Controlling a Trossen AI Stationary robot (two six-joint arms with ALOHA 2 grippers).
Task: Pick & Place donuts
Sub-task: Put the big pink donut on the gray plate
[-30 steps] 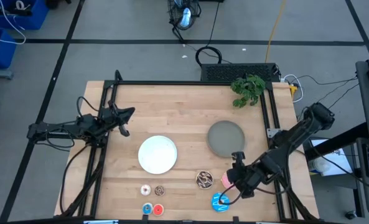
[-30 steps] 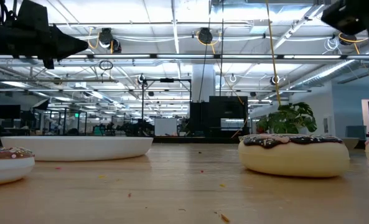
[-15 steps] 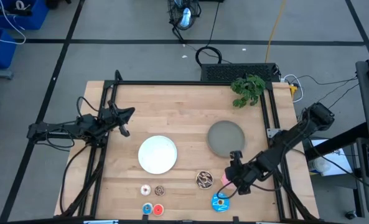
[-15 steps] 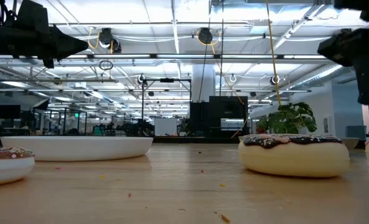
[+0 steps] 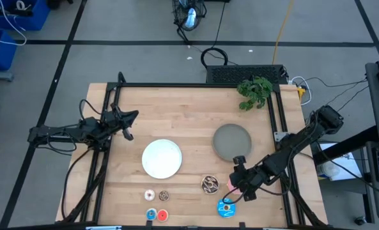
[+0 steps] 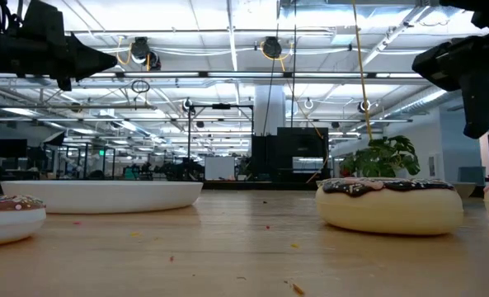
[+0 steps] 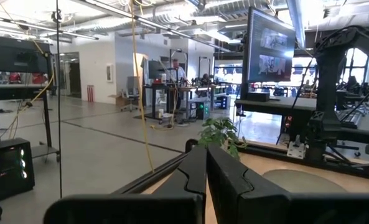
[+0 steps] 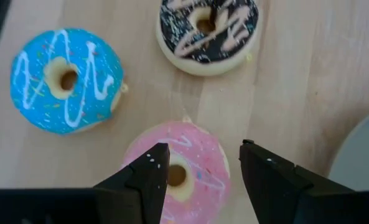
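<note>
Hovering over the pink donut (image 8: 183, 171), the right gripper (image 8: 200, 177) hangs about half open, seemingly not touching.

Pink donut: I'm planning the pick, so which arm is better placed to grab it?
The right. Its gripper hangs open directly over the pink donut; the left gripper waits, shut, across the table.

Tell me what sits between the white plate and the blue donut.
In the high view, the brown donut sits roughly between the white plate and the blue donut; otherwise only bare wooden table.
</note>
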